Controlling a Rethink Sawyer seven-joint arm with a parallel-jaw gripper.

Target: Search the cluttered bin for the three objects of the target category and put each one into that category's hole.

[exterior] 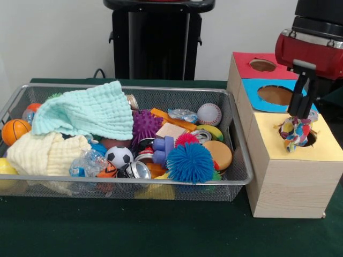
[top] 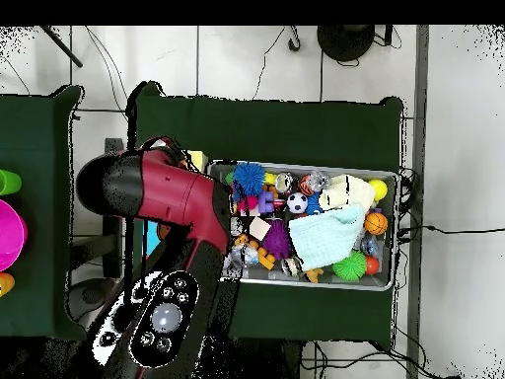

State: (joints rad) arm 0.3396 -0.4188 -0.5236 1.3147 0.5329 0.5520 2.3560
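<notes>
In the front view my gripper [exterior: 298,119] is shut on a crumpled multicoloured cloth [exterior: 294,134]. The cloth hangs right at the round hole [exterior: 311,138] in the yellow top of the wooden box [exterior: 289,182], its lower end touching the yellow surface. In the wire bin [exterior: 239,155] a mint green cloth [exterior: 88,112] lies over the back left, and a cream cloth [exterior: 45,152] sits below it at the front left. From overhead, the red arm [top: 168,197] hides the gripper and the box; the mint cloth [top: 321,237] and the cream cloth [top: 345,189] show in the bin [top: 396,227].
The box also has a blue hole [exterior: 275,95] and a red hole [exterior: 262,65] behind the yellow one. The bin holds a blue spiky ball [exterior: 189,162], a purple spiky ball [exterior: 146,125], a baseball [exterior: 209,114], a small football [exterior: 119,156], an orange ball [exterior: 14,131] and cans.
</notes>
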